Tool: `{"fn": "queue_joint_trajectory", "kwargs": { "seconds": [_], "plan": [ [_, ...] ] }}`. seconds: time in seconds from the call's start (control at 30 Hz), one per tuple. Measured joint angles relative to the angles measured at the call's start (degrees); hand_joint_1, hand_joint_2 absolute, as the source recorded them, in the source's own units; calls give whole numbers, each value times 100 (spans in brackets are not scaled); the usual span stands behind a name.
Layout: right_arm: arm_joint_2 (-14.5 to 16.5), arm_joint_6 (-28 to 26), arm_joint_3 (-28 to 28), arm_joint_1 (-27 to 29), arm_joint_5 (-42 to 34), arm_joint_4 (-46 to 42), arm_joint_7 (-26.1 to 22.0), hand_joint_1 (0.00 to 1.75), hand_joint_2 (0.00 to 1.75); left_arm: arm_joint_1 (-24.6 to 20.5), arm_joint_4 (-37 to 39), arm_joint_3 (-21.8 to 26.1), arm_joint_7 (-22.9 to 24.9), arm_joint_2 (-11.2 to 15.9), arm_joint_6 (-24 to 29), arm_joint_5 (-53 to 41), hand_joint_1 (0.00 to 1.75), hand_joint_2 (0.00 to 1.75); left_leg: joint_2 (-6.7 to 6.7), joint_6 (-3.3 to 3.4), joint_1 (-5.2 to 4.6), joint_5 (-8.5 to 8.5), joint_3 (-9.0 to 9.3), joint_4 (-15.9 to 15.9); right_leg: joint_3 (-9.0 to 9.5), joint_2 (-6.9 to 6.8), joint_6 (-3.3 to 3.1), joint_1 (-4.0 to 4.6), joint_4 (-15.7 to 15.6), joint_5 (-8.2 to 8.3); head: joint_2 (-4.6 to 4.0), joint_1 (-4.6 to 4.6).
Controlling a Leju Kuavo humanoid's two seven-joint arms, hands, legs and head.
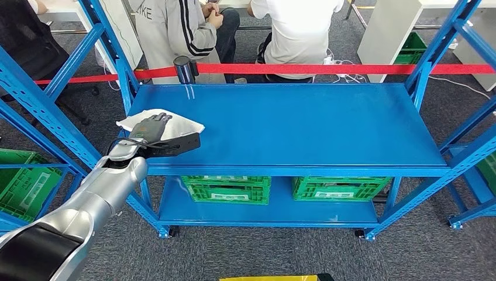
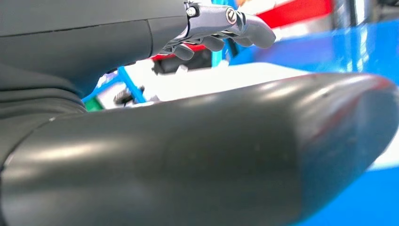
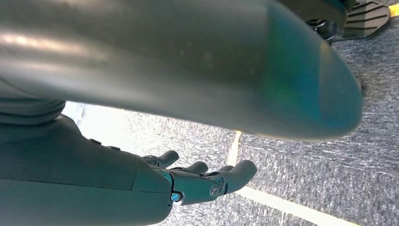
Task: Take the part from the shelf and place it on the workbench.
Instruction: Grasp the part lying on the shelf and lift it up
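Note:
The part (image 1: 182, 125) is a flat white packet lying at the left end of the blue shelf top (image 1: 292, 123). My left hand (image 1: 153, 130) reaches in from the front left, its fingers lying over the packet and the wrist camera's dark housing pointing right along the packet's near edge. In the left wrist view the fingers (image 2: 221, 28) hover above the white part (image 2: 226, 80) and the thumb (image 2: 211, 150) sits apart on the other side of it, not clamped. My right hand (image 3: 193, 181) hangs over grey carpet, fingers loosely bent, holding nothing.
Blue uprights (image 1: 120, 70) frame the shelf on both sides. Two green crates (image 1: 226, 188) (image 1: 339, 187) sit on the lower level, another (image 1: 23, 181) on the left rack. Red barrier tape (image 1: 351, 68) on a black post (image 1: 185, 69) runs behind; people (image 1: 175, 29) sit beyond it.

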Motion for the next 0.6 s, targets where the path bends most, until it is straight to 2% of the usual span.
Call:
{"fn": "queue_joint_trajectory", "kwargs": {
  "seconds": [0.3, 0.43, 0.47, 0.53, 0.6],
  "plan": [
    [0, -1, 0, -4, -1, 0, 53, 0, 0, 88, 0, 54, -61, 56, 197, 253, 0, 0, -3, 1, 0, -1, -4, 3, 0, -2, 2, 0, -2, 1, 0, -1],
    [0, -16, 0, -20, -13, 0, 120, 0, 0, 138, -7, 405, -408, 46, 1087, 644, 0, 0, -4, 6, 0, -4, -7, 11, -1, -3, 4, 0, -3, 1, 0, 1],
    [0, -17, 0, -22, -12, 0, 120, 0, 0, 138, -8, 440, -438, 39, 1149, 656, 0, 0, -4, 6, 0, -4, -8, 13, -1, -3, 6, -1, -4, 1, 0, 1],
    [6, -20, 0, -27, -10, 0, 120, 0, 0, 138, -14, 487, -471, 32, 1227, 665, 0, 0, -4, 44, -16, -27, -17, 32, 4, -6, 33, -22, -24, 5, 0, -1],
    [14, -22, 0, -28, -4, 0, 120, 0, 0, 140, -28, 523, -497, 30, 1257, 666, 0, 0, 0, 117, -35, -50, -5, -10, 39, -11, 82, -38, -54, 57, 0, -3]
  ]
}}
